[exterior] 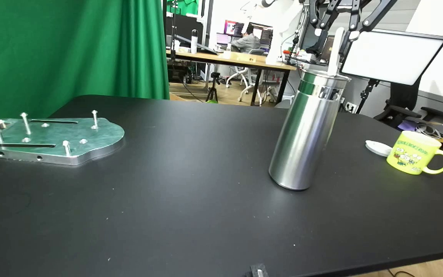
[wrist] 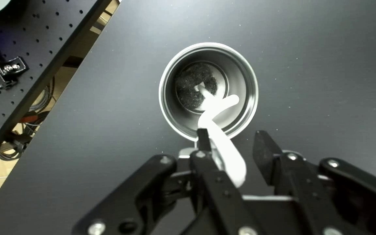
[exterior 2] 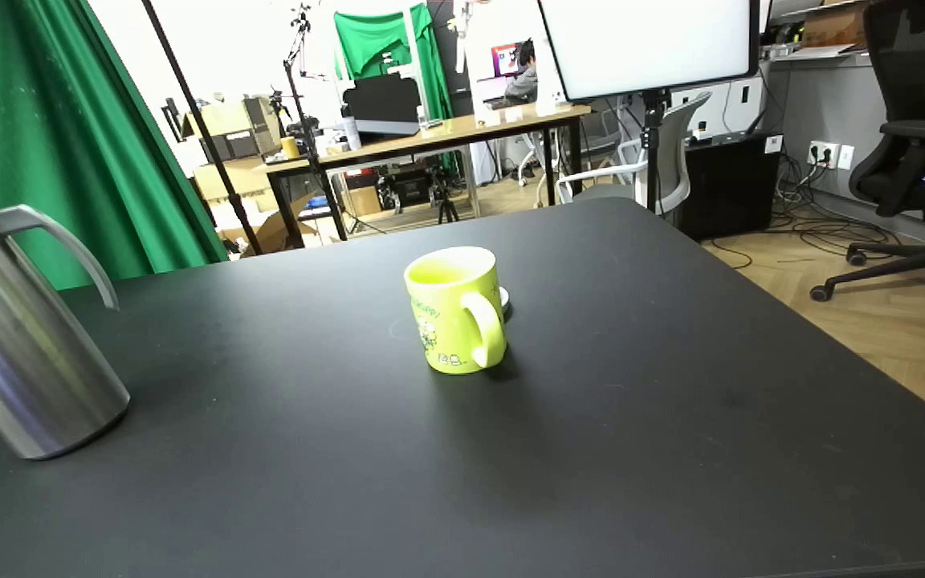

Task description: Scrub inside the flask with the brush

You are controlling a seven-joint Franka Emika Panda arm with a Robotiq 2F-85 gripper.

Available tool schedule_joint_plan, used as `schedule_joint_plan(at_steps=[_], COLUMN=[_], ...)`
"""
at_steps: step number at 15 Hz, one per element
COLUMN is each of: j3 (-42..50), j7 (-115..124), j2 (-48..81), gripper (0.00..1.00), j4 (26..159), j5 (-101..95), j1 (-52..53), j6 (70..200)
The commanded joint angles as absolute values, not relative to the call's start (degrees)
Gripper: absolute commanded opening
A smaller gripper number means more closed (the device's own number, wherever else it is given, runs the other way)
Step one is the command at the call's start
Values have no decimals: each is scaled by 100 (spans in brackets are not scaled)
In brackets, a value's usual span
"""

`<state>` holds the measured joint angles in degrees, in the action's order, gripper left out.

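Observation:
The flask, a tall brushed-steel cylinder, stands on the black table in both exterior views (exterior: 306, 138) (exterior 2: 29, 345); its open mouth shows from above in the wrist view (wrist: 253, 94). The brush stands inside it. Its dark bristle head (wrist: 188, 89) is at the flask bottom and its white handle (wrist: 228, 155) sticks out over the rim, also seen in an exterior view (exterior: 335, 52). My gripper (wrist: 233, 133) is above the mouth, its fingers apart on either side of the handle. The handle lies near or against the left finger; a clear gap separates it from the right finger.
A yellow-green mug (exterior: 413, 154) (exterior 2: 454, 321) stands to one side of the flask, with a small white lid-like disc (exterior: 378, 148) beside it. A metal plate with upright bolts (exterior: 56, 134) lies at the table's left edge in the first exterior view. A perforated black board (wrist: 41, 36) borders the table edge.

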<state>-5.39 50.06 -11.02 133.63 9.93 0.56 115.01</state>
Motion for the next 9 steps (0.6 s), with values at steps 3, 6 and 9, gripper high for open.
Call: schedule_joint_plan(at_steps=[3,6,9], j3=[-622,-755,-918], j7=[5205,5262,5284], j2=[-1233,-1468,-1767], gripper=[1,4,4], j4=[13379,13519,13638], j5=[738,471,253], j1=[91,157,233], j6=[11378,11364,11247])
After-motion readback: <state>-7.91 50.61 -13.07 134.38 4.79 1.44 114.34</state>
